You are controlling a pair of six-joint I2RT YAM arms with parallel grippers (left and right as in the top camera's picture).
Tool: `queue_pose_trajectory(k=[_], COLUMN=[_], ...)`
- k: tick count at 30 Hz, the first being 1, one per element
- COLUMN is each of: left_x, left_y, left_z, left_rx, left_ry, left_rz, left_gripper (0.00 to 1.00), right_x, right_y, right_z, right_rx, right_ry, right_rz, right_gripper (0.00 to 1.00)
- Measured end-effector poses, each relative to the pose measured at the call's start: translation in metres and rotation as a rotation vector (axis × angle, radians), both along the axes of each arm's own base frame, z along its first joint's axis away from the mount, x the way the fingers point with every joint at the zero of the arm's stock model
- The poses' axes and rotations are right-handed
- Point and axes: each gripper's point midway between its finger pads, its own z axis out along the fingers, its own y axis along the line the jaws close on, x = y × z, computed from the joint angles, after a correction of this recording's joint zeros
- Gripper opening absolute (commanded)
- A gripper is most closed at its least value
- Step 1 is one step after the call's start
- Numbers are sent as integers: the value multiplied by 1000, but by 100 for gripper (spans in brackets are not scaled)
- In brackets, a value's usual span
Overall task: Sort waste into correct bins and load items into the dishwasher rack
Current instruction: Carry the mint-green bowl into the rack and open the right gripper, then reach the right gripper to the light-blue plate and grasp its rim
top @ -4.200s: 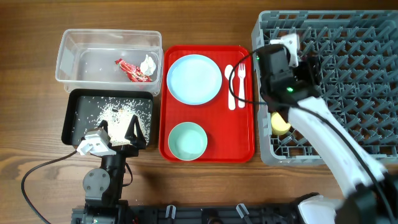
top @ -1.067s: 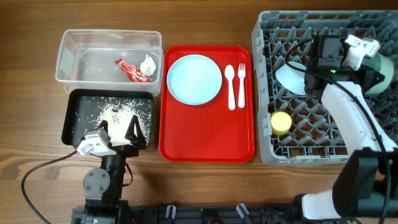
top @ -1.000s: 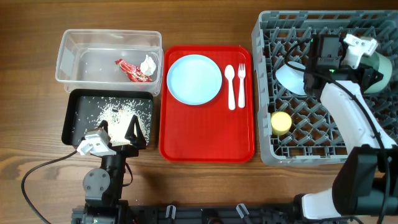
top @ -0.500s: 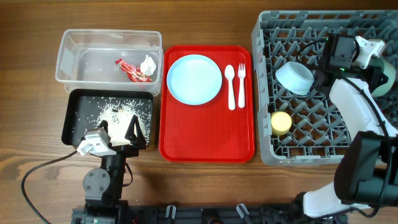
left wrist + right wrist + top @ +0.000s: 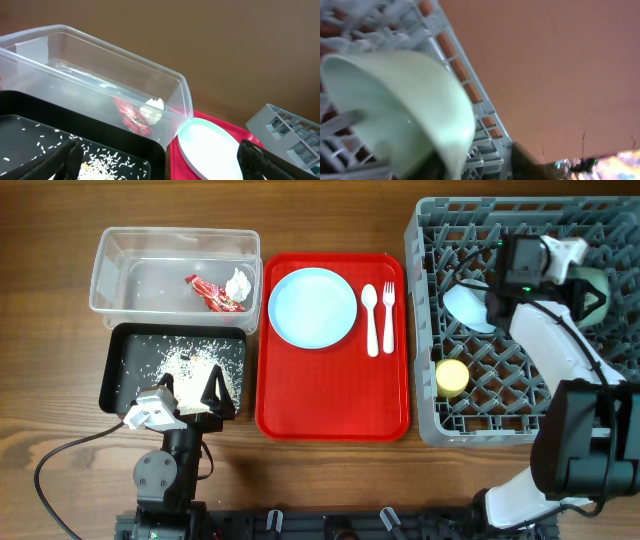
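Overhead — right arm (image 5: 548,350) across light blue bowl (image 5: 460,307), yellow cup (image 5: 451,377) nearby in rack (image 5: 470,423).

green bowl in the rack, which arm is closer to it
Right. The right fingers are at the green bowl in the rack; the left fingers sit by the black tray, across the table.

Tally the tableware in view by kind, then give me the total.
Plates: 1, the light blue plate
Bowls: 2, the light blue bowl and the pale green bowl
Cups: 1, the yellow cup
Cutlery: 2, the spoon and the fork
Total: 6
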Motion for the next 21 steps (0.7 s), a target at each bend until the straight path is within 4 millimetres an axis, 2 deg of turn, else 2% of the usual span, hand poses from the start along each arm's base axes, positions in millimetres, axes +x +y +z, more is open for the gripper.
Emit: queue_pose_trajectory(k=[7, 11, 13, 16, 17, 19, 21], left_x=[0, 0, 0, 0, 0, 0, 0], left_y=[0, 0, 0, 0, 0, 0, 0], left_z=[0, 0, 0, 0, 0, 0, 0], left_rx=[0, 0, 0, 0, 0, 0, 0], left_ry=[0, 0, 0, 0, 0, 0, 0], left_rz=[0, 0, 0, 0, 0, 0, 0], left_gripper=[100, 100, 100, 100, 100, 100, 100], right_x=[13, 20, 21, 20, 17, 11, 4], right_y=[32, 64, 88, 137, 164, 211, 248], right_z=[5, 34, 55, 86, 96, 103, 101], right_rx=[1, 32, 58, 132, 177, 273, 373], right_ry=[-11, -88, -149, -234, -259, -285, -285], right_rz=[88, 196, 277, 449, 546, 705, 828], right_gripper=[66, 67, 67, 67, 67, 67, 66])
